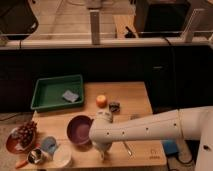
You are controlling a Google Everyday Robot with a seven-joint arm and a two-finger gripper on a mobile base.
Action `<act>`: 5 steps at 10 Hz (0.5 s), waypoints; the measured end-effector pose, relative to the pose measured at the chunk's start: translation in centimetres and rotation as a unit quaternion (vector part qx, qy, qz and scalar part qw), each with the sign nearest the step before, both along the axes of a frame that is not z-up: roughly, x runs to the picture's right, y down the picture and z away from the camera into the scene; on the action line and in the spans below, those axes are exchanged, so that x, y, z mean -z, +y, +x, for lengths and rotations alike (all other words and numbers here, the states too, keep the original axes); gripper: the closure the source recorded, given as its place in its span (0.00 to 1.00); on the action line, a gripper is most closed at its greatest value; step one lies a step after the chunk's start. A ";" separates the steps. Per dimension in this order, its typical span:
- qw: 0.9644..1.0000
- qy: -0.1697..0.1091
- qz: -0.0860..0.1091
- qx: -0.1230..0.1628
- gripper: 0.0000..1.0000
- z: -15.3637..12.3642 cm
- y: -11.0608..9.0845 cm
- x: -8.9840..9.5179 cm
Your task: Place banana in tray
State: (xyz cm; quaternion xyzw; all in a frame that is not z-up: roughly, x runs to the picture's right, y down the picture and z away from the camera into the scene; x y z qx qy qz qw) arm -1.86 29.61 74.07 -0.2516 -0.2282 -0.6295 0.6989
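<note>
The green tray [46, 94] sits at the table's back left with a small blue-grey sponge [70, 95] in it. The banana does not show; it is hidden or out of view. My white arm [145, 131] reaches in from the right, low over the table's front. The gripper [103, 149] points down at the front edge, just right of the purple bowl [80, 129] and well away from the tray. The wrist covers most of the gripper.
An orange fruit [101, 100] and a small dark object [114, 105] lie mid-table. A metal utensil [127, 148] lies under the arm. At front left are a plate of grapes [23, 135], a white bowl [62, 157], a blue cup [48, 144] and a small tin [34, 156].
</note>
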 end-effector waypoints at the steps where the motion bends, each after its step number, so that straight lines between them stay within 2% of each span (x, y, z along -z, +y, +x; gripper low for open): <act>1: 1.000 0.016 0.004 0.008 1.00 0.3 -1.7 1.3; 3: 0.998 0.042 0.010 0.033 1.00 0.6 -6.2 3.5; 5: 0.997 0.058 0.020 0.049 1.00 0.8 -9.7 3.4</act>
